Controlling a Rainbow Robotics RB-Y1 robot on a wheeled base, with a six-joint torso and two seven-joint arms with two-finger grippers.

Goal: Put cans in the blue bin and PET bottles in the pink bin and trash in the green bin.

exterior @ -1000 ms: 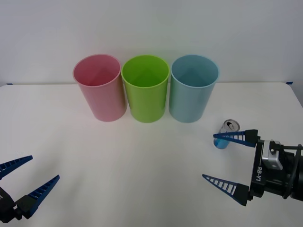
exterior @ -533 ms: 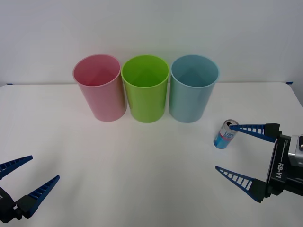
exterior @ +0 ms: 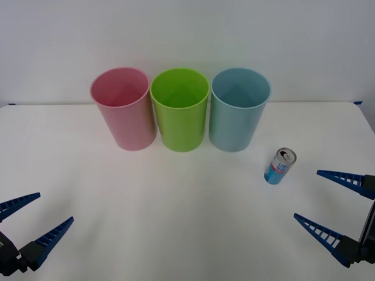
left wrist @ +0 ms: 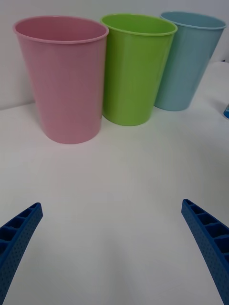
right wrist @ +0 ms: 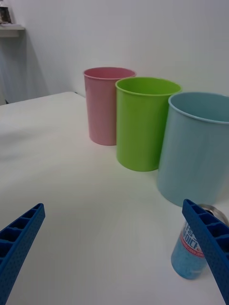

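Two grippers hover well above the white surface (exterior: 176, 211), fingers spread and holding nothing: the left gripper (exterior: 36, 218) at the near left corner, the right gripper (exterior: 334, 202) at the near right. Just beyond the right gripper an aluminium drink can (exterior: 280, 165) stands upright. Farther back stand the pink bin (exterior: 123, 108), green bin (exterior: 180, 109) and blue bin (exterior: 239, 109), side by side.

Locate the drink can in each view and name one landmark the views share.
Front view: can stands upright on the table, front-right of the blue bin.
Right wrist view: can beside the blue bin's base, partly behind a blue finger.
Left wrist view: a blue sliver at the edge, likely the can.
Shared landmark: the blue bin.
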